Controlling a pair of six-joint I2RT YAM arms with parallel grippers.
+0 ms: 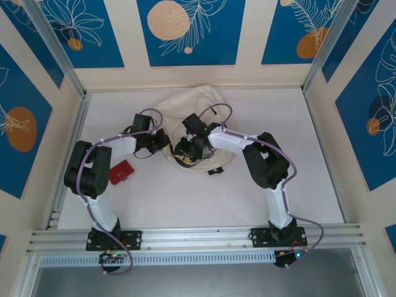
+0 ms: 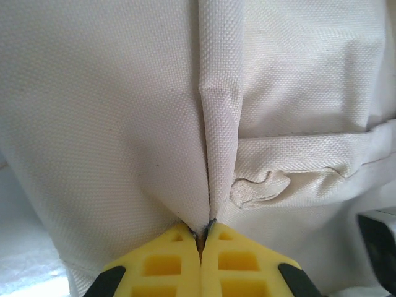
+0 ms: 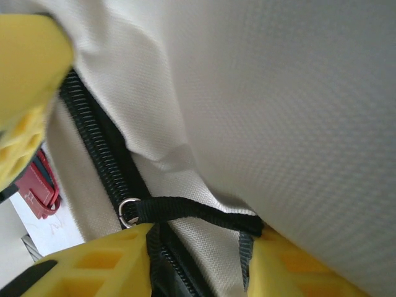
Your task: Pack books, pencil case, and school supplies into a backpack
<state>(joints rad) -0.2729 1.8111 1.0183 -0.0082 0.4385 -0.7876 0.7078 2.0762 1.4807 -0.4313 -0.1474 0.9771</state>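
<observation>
Left gripper (image 2: 201, 236): clenched. Both yellow pads meet tip to tip on a raised fold of the backpack (image 1: 185, 102), pinching the cream canvas along a vertical seam. In the overhead view, this gripper sits at the left side of the bag.

Right gripper (image 3: 201, 250): released. My jaws stand apart, straddling the dark zipper line (image 3: 99, 145). A black pull strap (image 3: 192, 210), fastened to a small metal ring (image 3: 129, 212), runs across the gap between them. I cannot tell whether either pad touches the strap. In the overhead view, this gripper is at the near edge of the bag, just beside the left one.

Backpack position: it lies on the white table (image 1: 204, 198), centred and toward the far wall, crumpled into a rounded heap between my two arms.

Other item: a flat red object (image 1: 122, 171) lies on the table left of the bag, near my left arm's elbow and apart from the backpack
</observation>
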